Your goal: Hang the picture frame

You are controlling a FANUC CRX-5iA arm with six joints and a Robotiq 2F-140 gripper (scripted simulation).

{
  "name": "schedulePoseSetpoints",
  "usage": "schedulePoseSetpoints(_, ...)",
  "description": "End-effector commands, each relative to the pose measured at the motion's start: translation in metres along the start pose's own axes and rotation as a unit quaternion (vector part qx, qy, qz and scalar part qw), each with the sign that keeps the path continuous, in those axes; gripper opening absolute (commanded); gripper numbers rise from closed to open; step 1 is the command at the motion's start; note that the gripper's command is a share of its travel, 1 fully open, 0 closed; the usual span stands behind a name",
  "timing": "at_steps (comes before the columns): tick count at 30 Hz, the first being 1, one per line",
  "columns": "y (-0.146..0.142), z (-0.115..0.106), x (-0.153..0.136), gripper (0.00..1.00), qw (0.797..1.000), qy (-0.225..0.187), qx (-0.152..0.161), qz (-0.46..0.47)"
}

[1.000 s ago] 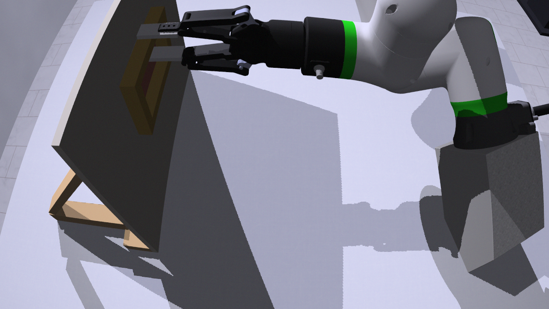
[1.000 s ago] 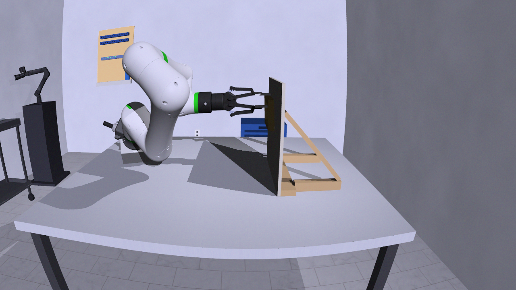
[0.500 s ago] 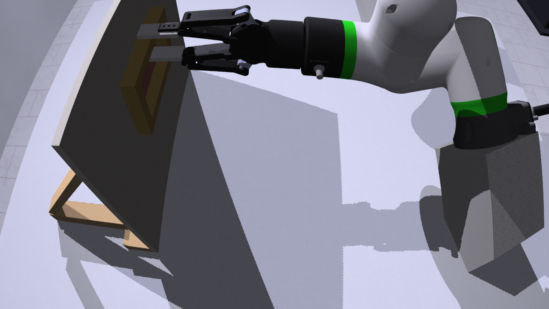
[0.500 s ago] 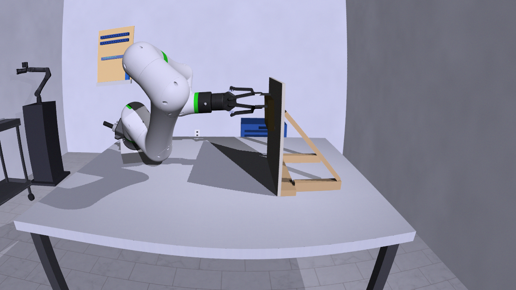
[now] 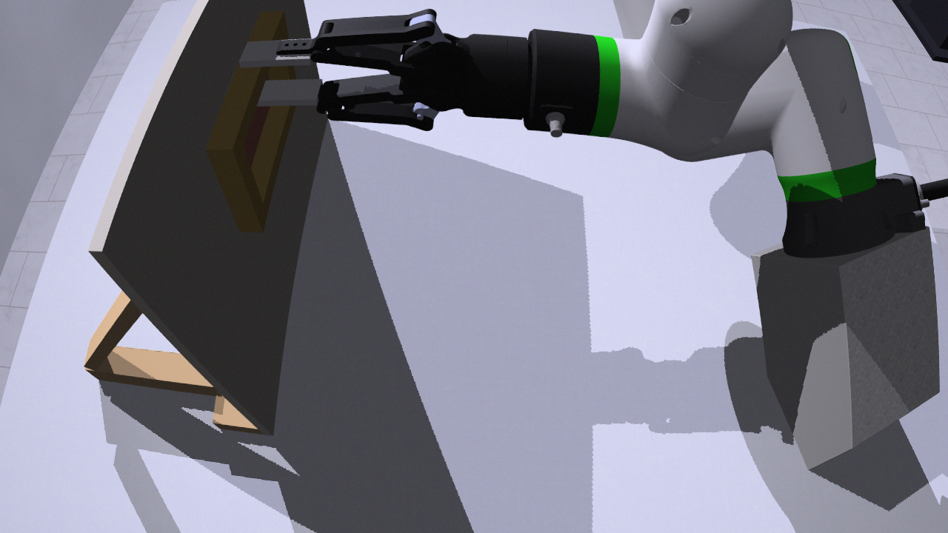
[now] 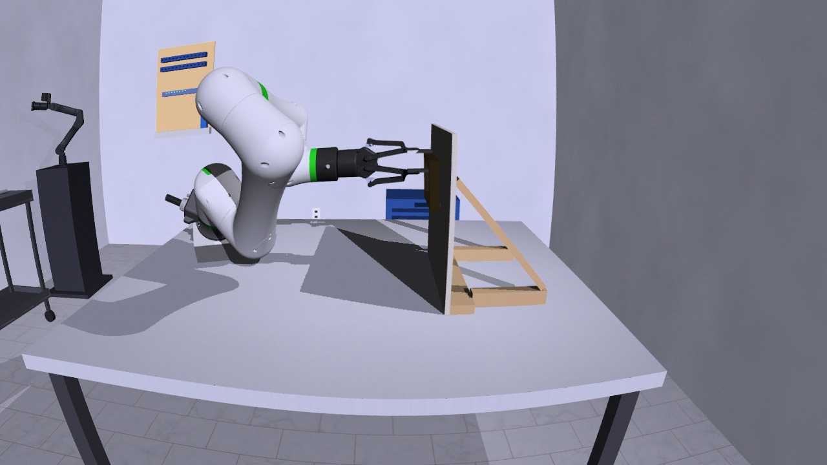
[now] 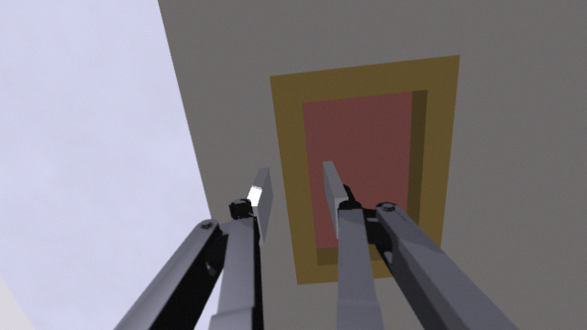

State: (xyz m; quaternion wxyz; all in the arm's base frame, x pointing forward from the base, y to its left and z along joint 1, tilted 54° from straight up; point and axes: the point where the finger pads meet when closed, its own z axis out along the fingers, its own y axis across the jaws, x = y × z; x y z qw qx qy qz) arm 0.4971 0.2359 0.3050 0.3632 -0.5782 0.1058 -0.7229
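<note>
The picture frame (image 5: 228,178) (image 6: 432,185) (image 7: 367,75), ochre with a dark red panel, hangs flat against the dark upright board (image 5: 185,278) (image 6: 439,259) (image 7: 504,137). Its edges run about parallel to the board's edges. My gripper (image 5: 252,75) (image 6: 426,161) (image 7: 297,179) is open. One finger is above the frame's top bar and one below it, in front of the red panel, with a gap showing on each side of the bar in the wrist view. The screw is hidden behind the frame.
A wooden brace (image 5: 152,368) (image 6: 502,296) props the board from behind on the table. A blue box (image 6: 404,202) stands at the table's back edge. My grey pedestal (image 5: 855,344) is on the far side from the board.
</note>
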Motion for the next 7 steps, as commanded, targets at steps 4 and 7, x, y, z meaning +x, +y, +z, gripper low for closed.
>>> schedulePoseSetpoints(4,-0.0002,-0.005,-0.0001,0.29,1.0,0.0,0.0,0.0)
schedulePoseSetpoints(7,-0.0002,-0.0085,-0.0001,0.29,1.0,0.0,0.0,0.0)
